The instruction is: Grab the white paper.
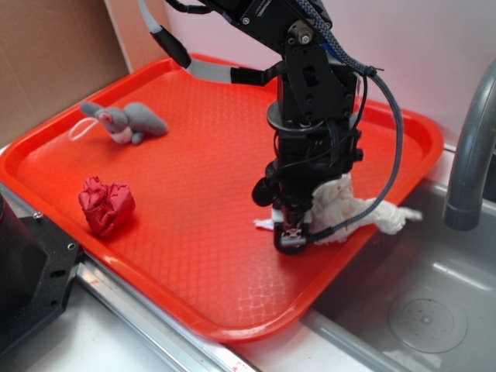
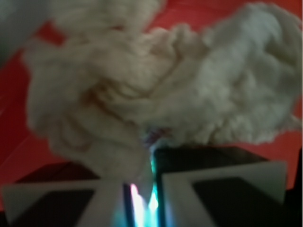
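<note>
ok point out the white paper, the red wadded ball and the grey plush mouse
white paper [image 1: 364,209]: exterior view, on the crumpled middle beside the arm
red wadded ball [image 1: 106,204]: exterior view, on its centre, near the tray's left edge
grey plush mouse [image 1: 133,121]: exterior view, on its body

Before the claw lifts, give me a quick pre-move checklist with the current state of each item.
1. Claw down at the white paper: ok, it stands on the paper's left end, low at the red tray.
2. Paper caught between the fingers: ok; in the wrist view the fingers are nearly together with a fold of paper pinched in the gap.
3. Grip firm enough to lift: cannot tell.
4. Paper's tail free: cannot tell; it trails over the tray's right rim toward the sink.
5. Red wadded ball and grey plush mouse clear of the claw: ok, both lie apart on the left.
</note>
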`<control>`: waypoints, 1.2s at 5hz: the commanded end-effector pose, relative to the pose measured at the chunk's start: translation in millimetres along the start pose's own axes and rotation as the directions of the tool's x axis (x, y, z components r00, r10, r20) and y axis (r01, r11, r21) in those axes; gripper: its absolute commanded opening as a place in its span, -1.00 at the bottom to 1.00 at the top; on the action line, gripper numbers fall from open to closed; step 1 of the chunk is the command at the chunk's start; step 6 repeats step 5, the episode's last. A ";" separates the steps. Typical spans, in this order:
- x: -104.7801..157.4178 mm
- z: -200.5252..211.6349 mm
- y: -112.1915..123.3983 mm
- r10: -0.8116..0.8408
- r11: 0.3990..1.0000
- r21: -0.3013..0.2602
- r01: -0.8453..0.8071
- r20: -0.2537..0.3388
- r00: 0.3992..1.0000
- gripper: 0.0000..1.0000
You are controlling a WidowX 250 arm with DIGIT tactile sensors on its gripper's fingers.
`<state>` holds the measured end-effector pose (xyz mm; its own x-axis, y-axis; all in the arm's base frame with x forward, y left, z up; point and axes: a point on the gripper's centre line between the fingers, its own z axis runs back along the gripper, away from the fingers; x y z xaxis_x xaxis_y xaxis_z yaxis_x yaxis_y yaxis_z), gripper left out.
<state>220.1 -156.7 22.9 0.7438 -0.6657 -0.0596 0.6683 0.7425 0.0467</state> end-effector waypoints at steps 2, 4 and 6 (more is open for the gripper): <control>-109.4 147.5 101.4 0.680 0.731 -0.066 -0.680 0.162 0.715 -1.00; -148.3 247.3 85.5 0.843 0.538 -0.087 -0.838 0.089 0.531 -1.00; -160.7 283.8 72.2 0.860 0.509 -0.029 -0.860 0.062 0.507 -1.00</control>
